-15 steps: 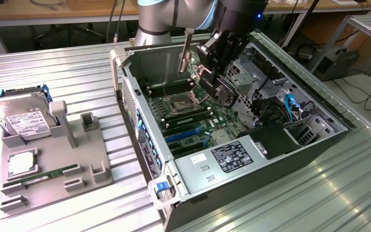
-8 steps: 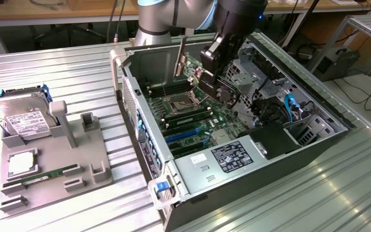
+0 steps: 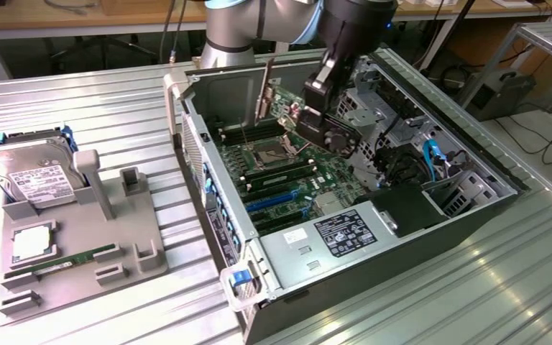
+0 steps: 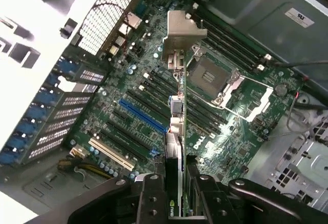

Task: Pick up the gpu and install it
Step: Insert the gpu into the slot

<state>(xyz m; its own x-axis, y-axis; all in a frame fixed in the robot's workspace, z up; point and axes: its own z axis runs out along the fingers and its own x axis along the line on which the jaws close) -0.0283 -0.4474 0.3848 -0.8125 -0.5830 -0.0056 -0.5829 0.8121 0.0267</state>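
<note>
The gpu (image 3: 307,121) hangs tilted above the motherboard (image 3: 286,176) inside the open computer case (image 3: 353,287). It is a dark card with a round black fan (image 3: 339,136) and a silver end bracket (image 3: 265,88). My gripper (image 3: 318,92) is shut on its upper edge. In the wrist view the gpu (image 4: 177,131) runs edge-on from between my gripper (image 4: 177,203) fingers (image 4: 152,199) out to its bracket (image 4: 179,32). It hovers over the blue slot (image 4: 143,115) and black slots, apart from them. The empty CPU socket (image 4: 212,75) lies beside the card.
On the exterior view's left, a grey fixture (image 3: 94,237) holds a silver hard drive (image 3: 31,180), a processor chip (image 3: 32,244) and a green RAM stick (image 3: 65,260). The case walls, drive cage (image 3: 376,108), blue cables (image 3: 433,159) and power supply (image 3: 338,233) hem in the motherboard.
</note>
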